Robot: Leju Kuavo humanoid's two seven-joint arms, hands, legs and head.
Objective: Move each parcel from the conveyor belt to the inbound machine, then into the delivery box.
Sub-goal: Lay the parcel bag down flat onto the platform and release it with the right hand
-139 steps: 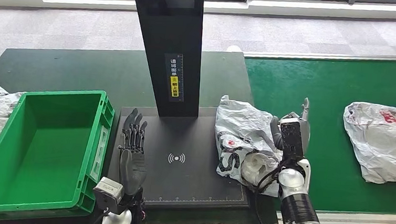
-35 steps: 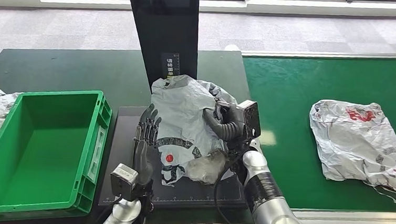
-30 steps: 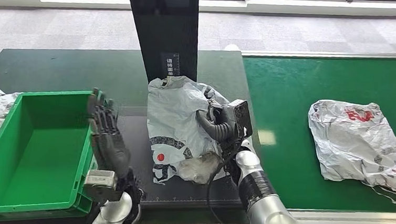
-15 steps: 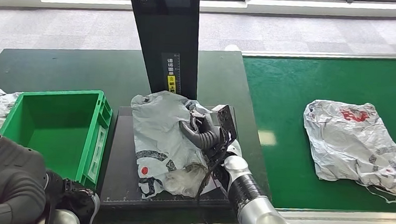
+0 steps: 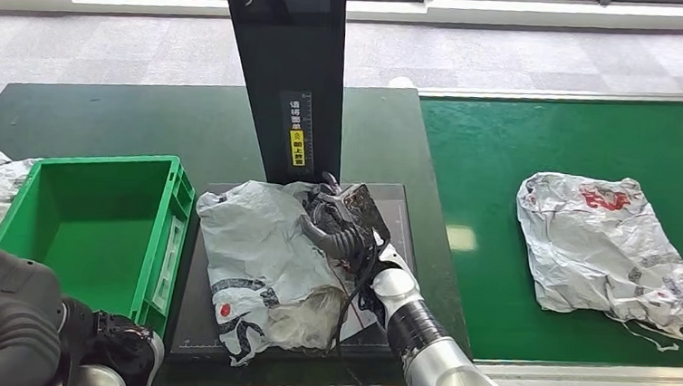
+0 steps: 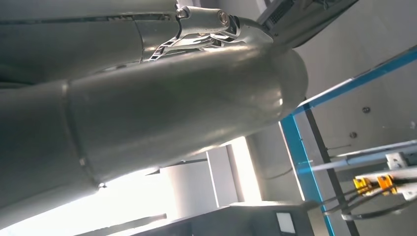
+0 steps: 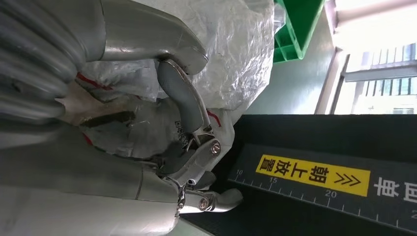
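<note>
A: Right hand (image 5: 340, 225) has its fingers clamped into the grey parcel (image 5: 256, 264), which is draped over the black inbound machine (image 5: 396, 210), just beside the green delivery box (image 5: 89, 239).

B: And the left hand? The wrist view gives me mostly silver casing, but the hand is wide open.

A: Agreed. Now the risk, as I see it: that bag is soft and floppy. Its loose end could catch on the box's near wall and fold back onto the machine instead of dropping in.

B: A shallow grip on thin plastic might slip too, if the load sags.

A: Meanwhile a second parcel (image 5: 602, 243) lies on the conveyor belt (image 5: 503, 168), well apart, waiting.
</note>
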